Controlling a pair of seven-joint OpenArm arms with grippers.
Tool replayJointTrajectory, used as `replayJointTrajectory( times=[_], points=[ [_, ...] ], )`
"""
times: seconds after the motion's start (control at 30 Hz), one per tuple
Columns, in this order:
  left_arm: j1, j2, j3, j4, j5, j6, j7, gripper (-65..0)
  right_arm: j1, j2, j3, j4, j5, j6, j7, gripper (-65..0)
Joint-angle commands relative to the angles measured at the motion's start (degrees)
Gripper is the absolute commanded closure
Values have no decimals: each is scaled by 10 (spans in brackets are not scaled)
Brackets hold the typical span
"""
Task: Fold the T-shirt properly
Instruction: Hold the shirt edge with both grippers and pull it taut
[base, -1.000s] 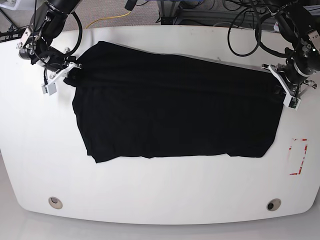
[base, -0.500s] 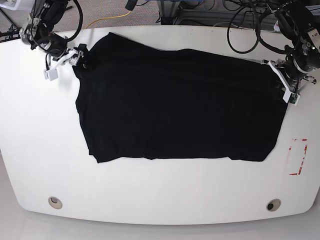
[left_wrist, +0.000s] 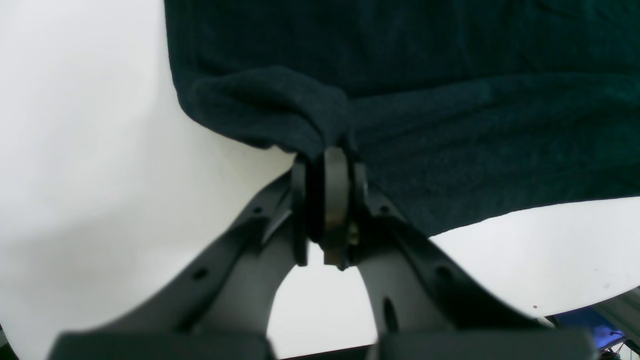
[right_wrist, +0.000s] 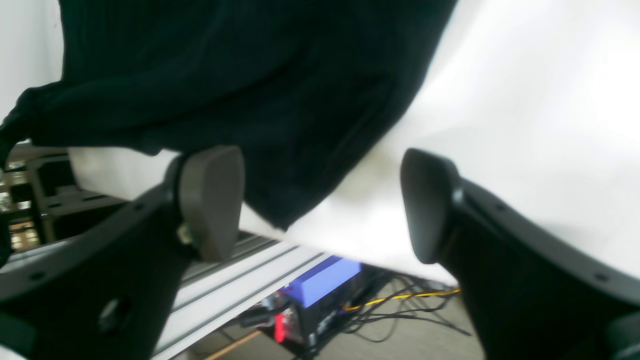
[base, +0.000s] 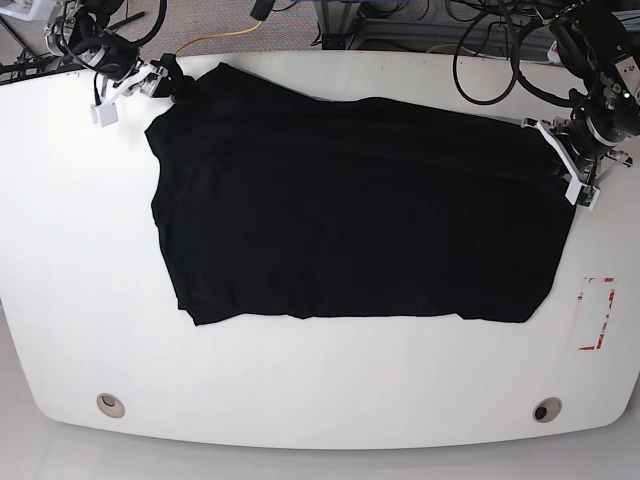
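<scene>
White table (base: 320, 390) bare along its near edge; T-shirt (base: 350, 210) spread flat, left gripper (base: 572, 170) pinching its hem, right gripper (base: 130, 88) spread wide, empty.

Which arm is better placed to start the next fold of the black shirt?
Probably the left: the left gripper is shut on the black cloth T-shirt edge, while the right gripper hangs open, holding nothing.

Looks like a robotics lab setup to me. There's a big white table (base: 320, 400) with rounded corners and two cable holes, black cables (base: 490, 60) looping behind it, a yellow cord (base: 215, 40) on the grey floor, aluminium frame rails (right_wrist: 235, 280) under the edge, and a red tape outline (base: 597, 313) marked on the tabletop.
</scene>
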Motion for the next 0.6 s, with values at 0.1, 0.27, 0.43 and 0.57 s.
replayJointTrajectory(
  times=[0.1, 0.27, 0.43, 0.57],
  points=[
    [-3, -17, -3, 9, -5, 1, -8, -10, -17, -17, -2, 9, 7, -5, -5, -472],
    [-3, -17, -3, 9, -5, 1, -8, -10, -18, -21, -21, 10, 6, -6, -6, -472],
    [-3, -17, -3, 9, -5, 1, -8, -10, -14, -22, -45, 10, 1, -14, -3, -472],
    [-3, -17, -4, 9, -5, 1, -8, -10, -12, -39, -52, 11, -25, -41, -3, -471]
  ],
)
